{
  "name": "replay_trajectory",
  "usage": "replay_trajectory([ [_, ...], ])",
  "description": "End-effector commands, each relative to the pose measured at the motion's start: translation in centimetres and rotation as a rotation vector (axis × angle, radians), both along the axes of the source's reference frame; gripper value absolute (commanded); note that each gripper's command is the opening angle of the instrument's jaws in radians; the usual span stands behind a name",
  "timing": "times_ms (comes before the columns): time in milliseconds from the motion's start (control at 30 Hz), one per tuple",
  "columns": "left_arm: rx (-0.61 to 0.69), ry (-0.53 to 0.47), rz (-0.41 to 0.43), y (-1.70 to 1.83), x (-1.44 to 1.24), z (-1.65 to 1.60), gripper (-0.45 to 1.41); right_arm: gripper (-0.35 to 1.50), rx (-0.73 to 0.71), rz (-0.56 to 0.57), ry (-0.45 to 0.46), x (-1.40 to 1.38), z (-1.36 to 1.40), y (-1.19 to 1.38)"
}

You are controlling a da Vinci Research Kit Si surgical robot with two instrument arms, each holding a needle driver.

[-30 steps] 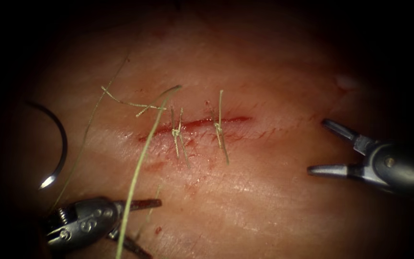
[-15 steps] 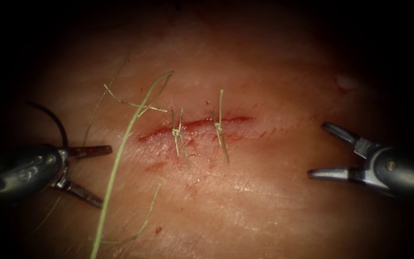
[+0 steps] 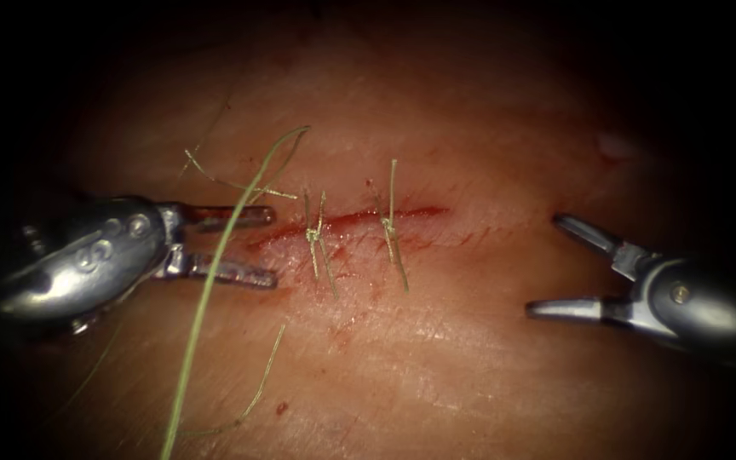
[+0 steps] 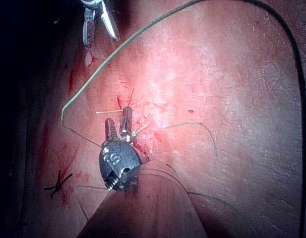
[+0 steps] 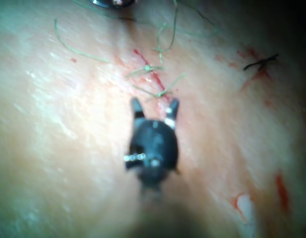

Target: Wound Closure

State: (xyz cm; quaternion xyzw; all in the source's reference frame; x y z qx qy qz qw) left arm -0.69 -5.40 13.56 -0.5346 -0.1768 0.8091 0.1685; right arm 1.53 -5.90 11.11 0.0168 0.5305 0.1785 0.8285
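Note:
The cut (image 3: 347, 221) runs across the tissue (image 3: 436, 358), red fluid along it, with two knotted stitches (image 3: 313, 234) (image 3: 388, 227) over it. My left tool (image 3: 271, 246) stands open at the cut's left end, one jaw either side of the line, holding nothing; it also appears in the left wrist view (image 4: 118, 116). A long green thread (image 3: 215, 255) crosses in front of its jaws. My right tool (image 3: 543, 266) (image 5: 155, 105) hangs open right of the cut, holding nothing. The needle, which lay loose on the tissue at the left, is hidden behind the left tool's body.
Loose cut ends of thread lie above the cut's left end (image 3: 232, 183) and below it (image 3: 257, 388). A dark old stitch (image 4: 58, 181) (image 5: 262, 62) sits off to the far side. The green thread (image 4: 118, 44) arcs across the tissue to above the cut's left end.
The left tool has risen from the lower left and swung right to the cut's left end, covering the needle, jaws still open. The right tool has shifted slightly left.

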Motion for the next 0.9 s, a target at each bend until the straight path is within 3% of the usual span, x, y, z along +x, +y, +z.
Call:
replay_trajectory([
  [33, 0.018, -0.013, 0.017, -0.12, -0.12, 0.2, 0.31, 1.46, 0.0, -0.005, 0.0, 0.12, 0.07, 0.03],
  [167, 0.038, -0.063, 0.048, -0.14, -0.16, 0.34, 0.32, 1.46, -0.003, -0.012, 0.027, 0.14, 0.06, 0.01],
  [300, 0.043, -0.116, 0.027, -0.03, -0.15, 0.35, 0.37, 1.43, -0.019, -0.049, 0.045, 0.14, 0.03, -0.08],
  [433, 0.042, -0.118, 0.032, 0.0, -0.11, 0.37, 0.41, 1.36, -0.039, -0.059, 0.076, 0.11, 0.1, -0.14],
  [567, 0.039, -0.124, 0.037, -0.05, 0.07, 0.33, 0.59, 1.36, -0.058, -0.049, 0.063, 0.07, 0.06, -0.12],
  [667, 0.035, -0.117, 0.029, -0.07, 0.16, 0.3, 0.61, 1.36, -0.07, -0.057, 0.061, 0.06, 0.02, -0.12],
  [767, 0.031, -0.109, 0.014, -0.02, 0.17, 0.32, 0.79, 1.36, -0.07, -0.058, 0.061, 0.06, 0.02, -0.12],
  [900, 0.025, -0.102, 0.001, -0.03, 0.13, 0.34, 0.86, 1.38, -0.069, -0.059, 0.059, 0.07, 0.0, -0.14],
])
